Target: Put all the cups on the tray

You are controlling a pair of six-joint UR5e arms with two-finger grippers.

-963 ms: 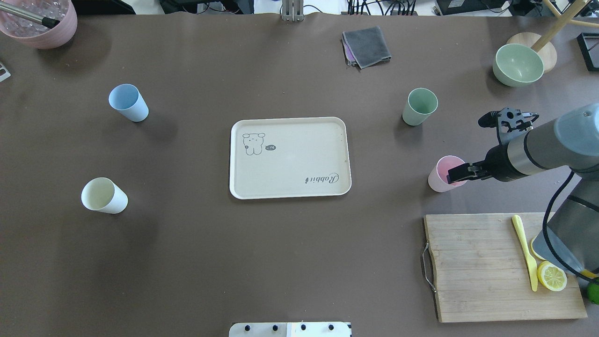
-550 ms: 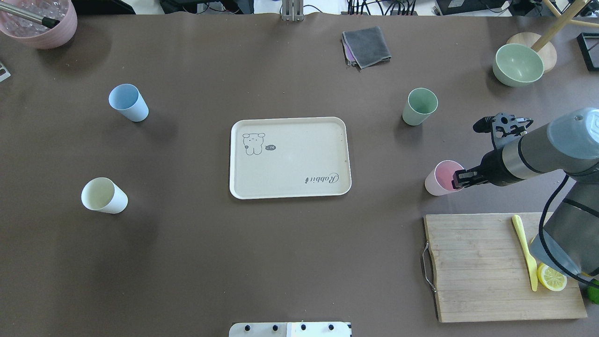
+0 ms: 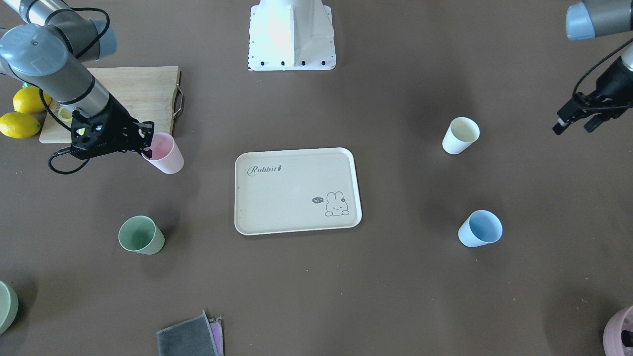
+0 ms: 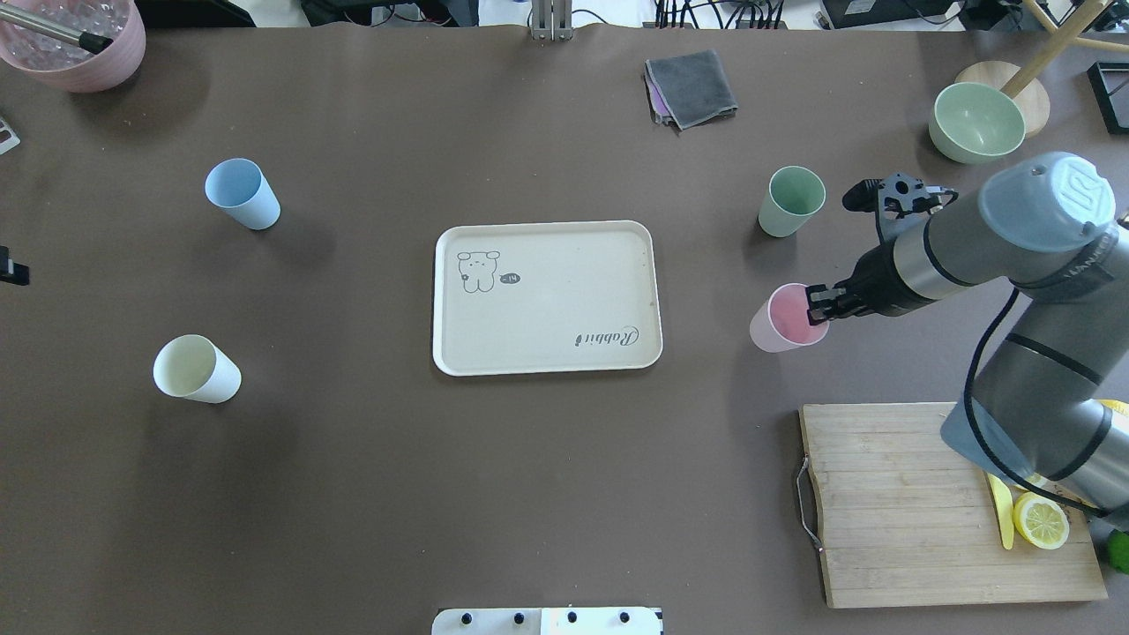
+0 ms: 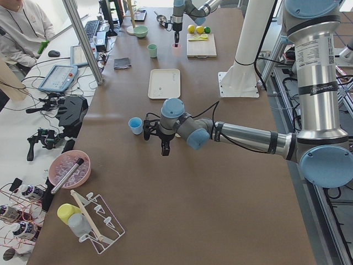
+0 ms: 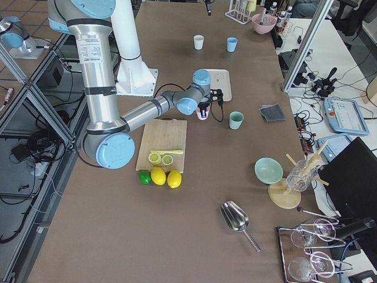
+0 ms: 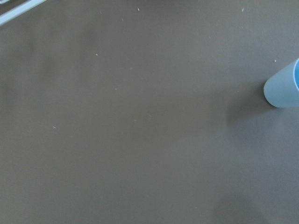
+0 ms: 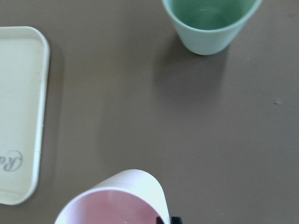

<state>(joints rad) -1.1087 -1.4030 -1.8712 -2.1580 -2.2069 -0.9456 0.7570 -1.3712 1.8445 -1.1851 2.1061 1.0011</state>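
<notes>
The cream "Rabbit" tray (image 4: 547,353) lies at the table's middle and holds no cups. My right gripper (image 4: 820,304) is shut on the rim of a pink cup (image 4: 785,319) and holds it tilted above the table, right of the tray; the cup also shows in the front view (image 3: 167,154) and the right wrist view (image 8: 117,200). A green cup (image 4: 791,201) stands just beyond it. A blue cup (image 4: 242,194) and a white cup (image 4: 196,369) stand left of the tray. My left gripper (image 3: 573,126) hovers open and empty at the table's left end.
A wooden cutting board (image 4: 900,503) with a lemon slice and a yellow knife lies near right. A green bowl (image 4: 975,122) sits far right, a grey cloth (image 4: 691,86) at the back, a pink bowl (image 4: 75,44) far left.
My right gripper has moved left towards the tray with the pink cup in it. The left gripper's tip has come into the overhead view at the left edge.
</notes>
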